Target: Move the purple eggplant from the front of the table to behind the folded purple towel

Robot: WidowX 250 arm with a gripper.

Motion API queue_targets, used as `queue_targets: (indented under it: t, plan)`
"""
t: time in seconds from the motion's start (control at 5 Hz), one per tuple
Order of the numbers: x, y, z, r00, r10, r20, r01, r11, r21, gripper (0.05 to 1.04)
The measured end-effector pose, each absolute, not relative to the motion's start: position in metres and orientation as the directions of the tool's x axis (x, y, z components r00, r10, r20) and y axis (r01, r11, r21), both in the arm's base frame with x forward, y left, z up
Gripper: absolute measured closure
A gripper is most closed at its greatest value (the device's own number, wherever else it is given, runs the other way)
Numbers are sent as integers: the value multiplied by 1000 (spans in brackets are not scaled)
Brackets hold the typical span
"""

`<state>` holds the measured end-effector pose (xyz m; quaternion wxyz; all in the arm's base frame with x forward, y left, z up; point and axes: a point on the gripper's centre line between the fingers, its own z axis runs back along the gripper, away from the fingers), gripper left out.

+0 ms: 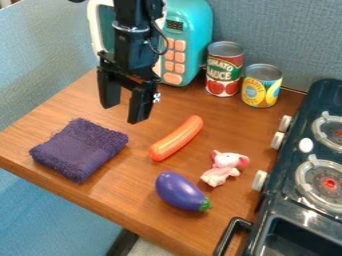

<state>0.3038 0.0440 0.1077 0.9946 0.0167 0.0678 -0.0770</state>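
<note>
Tabletop wood, smooth, visible grain, light sheen. Folded towel cloth, rough, fuzzy pile, matt. Sausage looks plastic, smooth, glossy. Eggplant same, smooth plastic look, shiny highlight. Pink toy animal looks soft, fabric-like, matt. Toy microwave smooth plastic, slight shine. Both cans, tomato sauce can and yellow-label can, metal tops, printed labels around sides. Toy stove dark, glossy, plastic-looking. Gripper black, smooth. Wall panel fabric-like, fine rough texture, matt.
</note>
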Motion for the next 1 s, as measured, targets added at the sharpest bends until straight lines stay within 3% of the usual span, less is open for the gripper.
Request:
queue_targets:
  t: [0.2, 0.4, 0.6, 1.0]
  plan:
    - [301, 43, 100, 974, -156, -164, 161, 987, 15, 87]
    - [293, 29, 95, 944, -282, -174, 286, 958, -4, 87]
    - [278, 9, 108, 903, -412, -123, 414, 910, -7, 87]
    - [250, -14, 94, 724, -672, -155, 674, 737, -53, 87]
